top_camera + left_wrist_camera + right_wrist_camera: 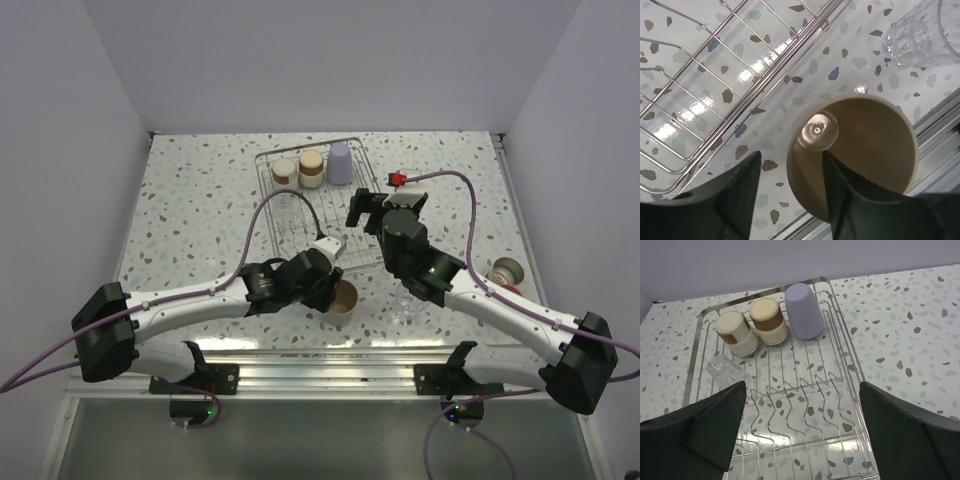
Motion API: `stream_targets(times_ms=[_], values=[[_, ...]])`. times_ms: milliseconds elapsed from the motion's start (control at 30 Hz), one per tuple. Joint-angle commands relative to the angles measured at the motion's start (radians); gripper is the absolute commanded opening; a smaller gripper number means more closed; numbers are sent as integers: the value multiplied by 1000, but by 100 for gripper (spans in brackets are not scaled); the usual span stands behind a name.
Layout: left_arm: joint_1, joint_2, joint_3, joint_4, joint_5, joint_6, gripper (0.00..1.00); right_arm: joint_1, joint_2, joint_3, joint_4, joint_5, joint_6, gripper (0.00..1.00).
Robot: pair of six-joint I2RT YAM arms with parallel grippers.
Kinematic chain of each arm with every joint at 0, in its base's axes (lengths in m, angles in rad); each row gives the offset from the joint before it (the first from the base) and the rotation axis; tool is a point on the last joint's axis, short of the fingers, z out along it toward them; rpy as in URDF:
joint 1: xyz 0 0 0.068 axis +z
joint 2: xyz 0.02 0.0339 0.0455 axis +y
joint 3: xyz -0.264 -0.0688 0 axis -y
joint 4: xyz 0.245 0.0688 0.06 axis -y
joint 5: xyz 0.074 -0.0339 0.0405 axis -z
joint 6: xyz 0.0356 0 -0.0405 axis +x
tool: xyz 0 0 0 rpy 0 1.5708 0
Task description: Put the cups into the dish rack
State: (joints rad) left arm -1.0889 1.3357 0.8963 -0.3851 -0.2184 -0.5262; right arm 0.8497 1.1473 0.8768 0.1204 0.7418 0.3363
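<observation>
The wire dish rack lies at the table's centre back. In it stand a lavender cup, two cream cups with tan bands and a clear glass. My left gripper is open at the upright beige tumbler, just in front of the rack. In the left wrist view one finger is inside the tumbler, the other outside its wall. My right gripper is open and empty over the rack's right side. The rack fills the right wrist view.
A clear glass stands on the table right of the tumbler, near the front rail; it also shows in the left wrist view. A salmon-pink cup sits at the right, beside the right arm. White walls enclose the table.
</observation>
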Motion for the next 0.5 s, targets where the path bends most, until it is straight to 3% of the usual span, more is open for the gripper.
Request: stream_targets(times_ms=[0, 100, 200, 467], values=[[-9, 34, 59, 40, -30, -11, 50, -5, -40, -5, -5, 31, 12, 98], [-17, 62, 87, 22, -36, -9, 31, -6, -50, -13, -5, 36, 9, 98], [-26, 68, 101, 3, -58, -21, 1, -6, -61, -15, -8, 36, 7, 98], [-32, -23, 116, -35, -108, -31, 0, -6, -87, -12, -27, 24, 17, 98]])
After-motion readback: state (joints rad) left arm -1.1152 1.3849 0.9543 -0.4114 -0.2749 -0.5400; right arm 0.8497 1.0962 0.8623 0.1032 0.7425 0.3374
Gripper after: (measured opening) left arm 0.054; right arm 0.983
